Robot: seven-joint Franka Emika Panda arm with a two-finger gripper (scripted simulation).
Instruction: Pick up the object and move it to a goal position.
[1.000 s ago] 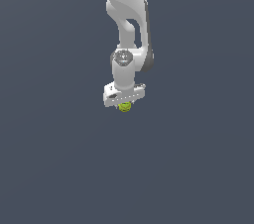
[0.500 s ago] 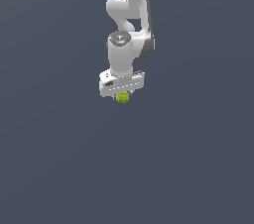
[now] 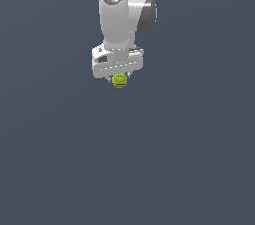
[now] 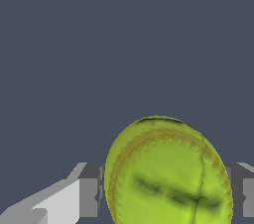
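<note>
As arm (image 3: 122,15) hangs vertical, fingers (image 4: 89,197) clamping ball (image 3: 119,80)

Exterior view: arm (image 3: 130,0) cut off by the top edge, upper links out of frame. Hand (image 3: 119,75) fingers mostly hidden behind the palm block and the ball (image 3: 119,80); fingertips too small to resolve. Ball markings too small to read there.

Wrist view: ball (image 4: 168,173) cropped by the lower edge, its underside unseen. Finger pads (image 4: 89,191) partly hidden behind the ball and cut by the frame edges.
</note>
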